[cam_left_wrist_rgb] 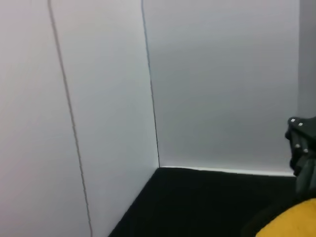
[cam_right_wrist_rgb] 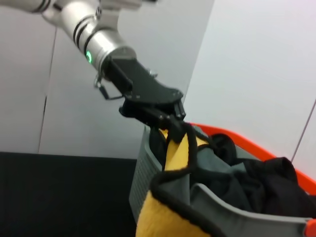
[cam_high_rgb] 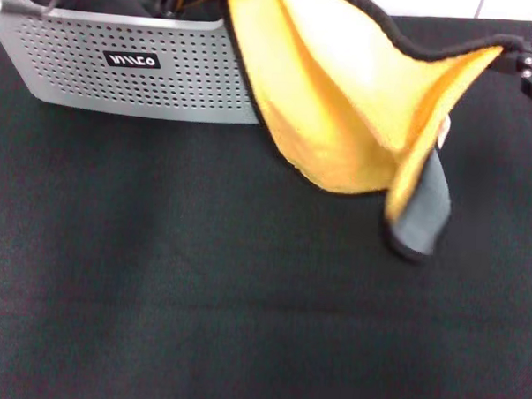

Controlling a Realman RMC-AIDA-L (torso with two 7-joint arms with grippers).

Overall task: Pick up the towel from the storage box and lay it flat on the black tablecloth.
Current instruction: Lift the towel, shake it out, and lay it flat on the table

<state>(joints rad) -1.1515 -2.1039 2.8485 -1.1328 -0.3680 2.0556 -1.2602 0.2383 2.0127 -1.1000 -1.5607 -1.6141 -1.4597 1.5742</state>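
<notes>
The yellow towel hangs stretched in the air between my two grippers, above the black tablecloth. Its lower corner folds over and shows the grey reverse, which dangles close to the cloth. My left gripper is shut on the towel's black-edged upper corner above the storage box. My right gripper holds the other upper corner at the far right. The left wrist view shows the right gripper and a bit of towel.
The grey perforated storage box stands at the back left with dark garments inside, and an orange rim shows behind them. A white wall borders the table at the back.
</notes>
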